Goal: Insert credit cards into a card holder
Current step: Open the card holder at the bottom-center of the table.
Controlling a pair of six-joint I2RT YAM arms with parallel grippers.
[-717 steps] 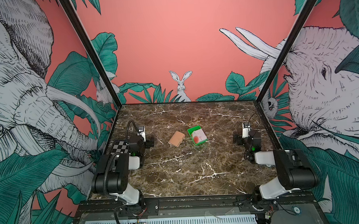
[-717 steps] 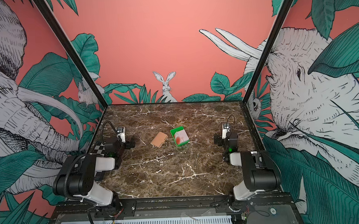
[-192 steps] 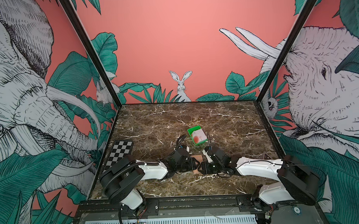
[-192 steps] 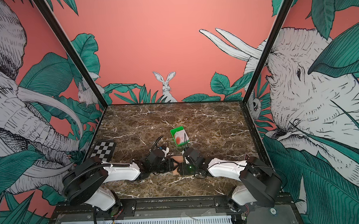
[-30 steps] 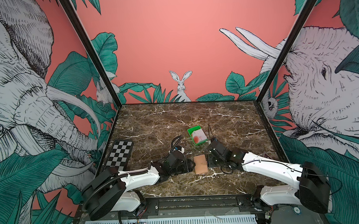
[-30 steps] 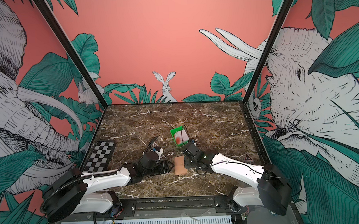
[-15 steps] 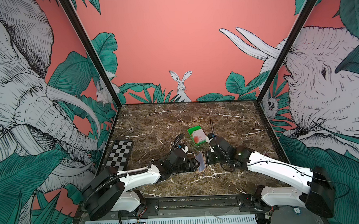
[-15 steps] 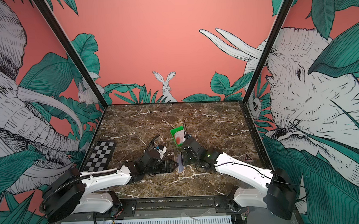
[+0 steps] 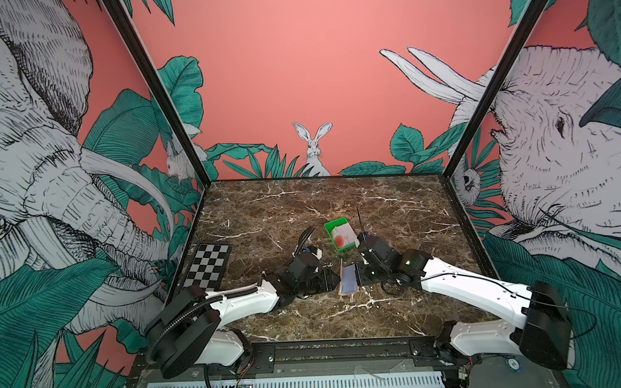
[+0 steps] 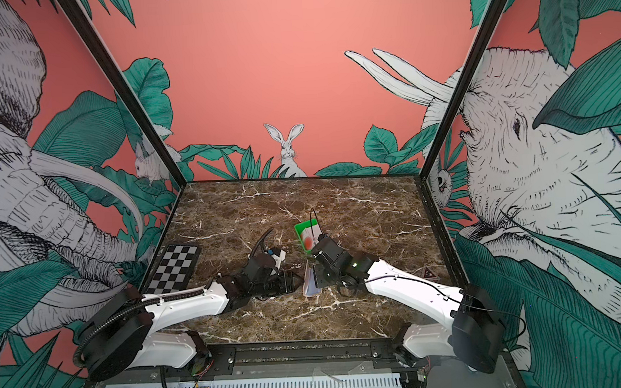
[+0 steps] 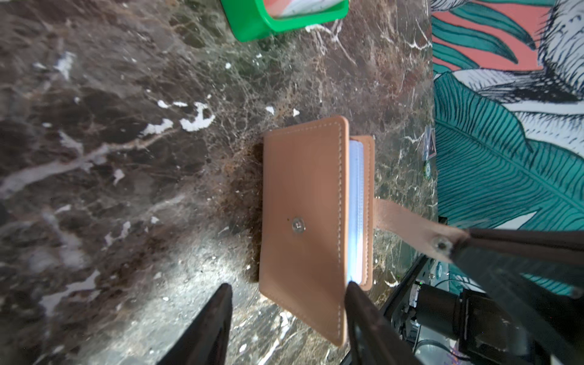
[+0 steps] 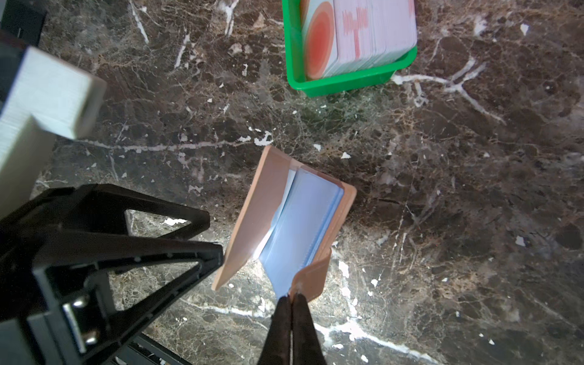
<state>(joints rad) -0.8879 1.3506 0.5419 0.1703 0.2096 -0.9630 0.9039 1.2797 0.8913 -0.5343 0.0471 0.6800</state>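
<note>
The tan card holder stands half open on the marble, between the two arms. Light blue sleeves show inside it. My right gripper is shut on the holder's snap strap. My left gripper is open around the front cover's edge, with one finger at the gap beside the sleeves. Behind the holder, the credit cards stand packed in a green tray; the front one is white with a red-orange circle.
The green tray sits just behind the two grippers. A black and white checkerboard lies at the table's left edge. A small warning sticker sits near the right edge. Patterned walls close in three sides.
The holder lay shut and flat a second ago. Its cover has swung up, showing the blue sleeves, while the right gripper keeps the strap. The left jaws have closed in somewhat.
</note>
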